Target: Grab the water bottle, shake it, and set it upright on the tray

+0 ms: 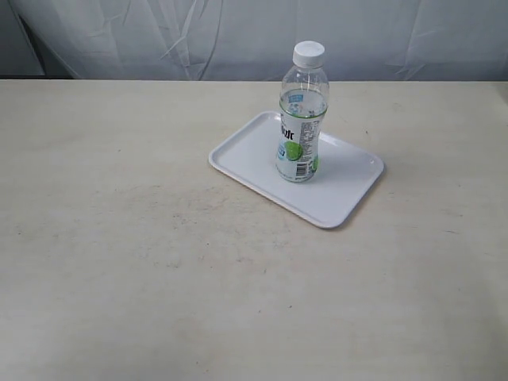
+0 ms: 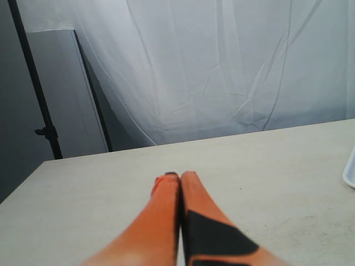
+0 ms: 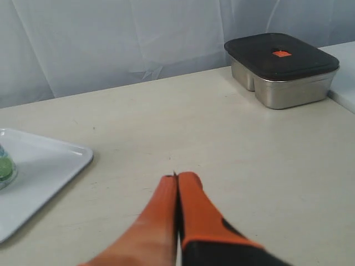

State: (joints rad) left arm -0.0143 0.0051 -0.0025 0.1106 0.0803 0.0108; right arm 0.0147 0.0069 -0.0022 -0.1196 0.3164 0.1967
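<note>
Bottle (image 1: pixel 301 119) stands upright on the tray (image 1: pixel 246 155), near its centre, cap on; the tray lies on the desk (image 1: pixel 119 254). Left pincer (image 2: pixel 178 177) clenched on nothing, high over the desk. Right pincer (image 3: pixel 177 178) likewise clenched, apart from the tray's edge; lidded steel box (image 3: pixel 283 69) beyond.

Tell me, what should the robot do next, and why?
Probably just stop with both arms clear. The water bottle already stands upright on the tray, and the left gripper and right gripper are shut, empty and away from it. Whether it was shaken cannot be seen.
</note>
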